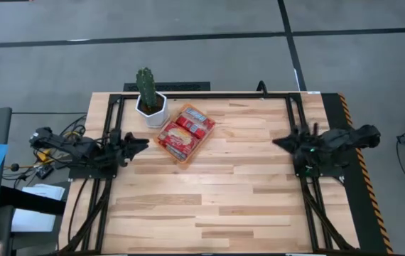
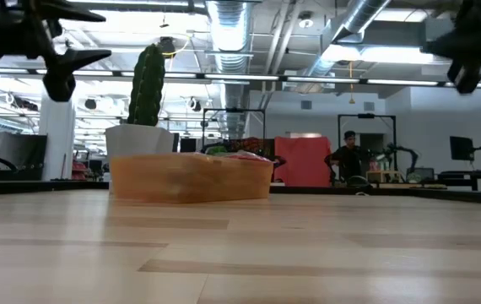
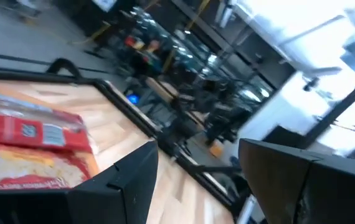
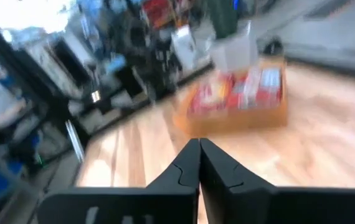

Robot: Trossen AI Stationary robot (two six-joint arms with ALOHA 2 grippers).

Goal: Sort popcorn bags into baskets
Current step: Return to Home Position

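The orange tray point(image 1: 168, 145) sat on the bench point(image 1: 245, 192) near its back edge, left of centre, turned at an angle to the edges. Its back-left corner lay just beside a white pot point(image 1: 151, 109) holding a green cactus point(image 1: 145, 84). The red popcorn bags point(image 1: 187, 130) lay packed flat inside the tray, approx. filling it. The count could not be told, since they overlapped and the high view was too coarse. No bag showed on the bare wood. The left gripper point(image 1: 143, 144) hung above the bench's left edge, tips pointing in toward the tray and close to its left corner w/o touching. In the left wrist view its fingers point(image 3: 124, 180) stood well apart w/ nothing btwn them, and a bag's red-and-silver face showed past them. The right gripper point(image 1: 276, 141) hung above the right edge, well apart from the tray and pointing toward it. In the right wrist view its fingers point(image 4: 187, 165) were pressed together, holding nothing. In the low view both grippers were up clear of the wood, the tray's orange wall point(image 2: 190, 177) stood in front of the pot, and a person point(image 2: 348, 156) showed in the room far behind the bench.
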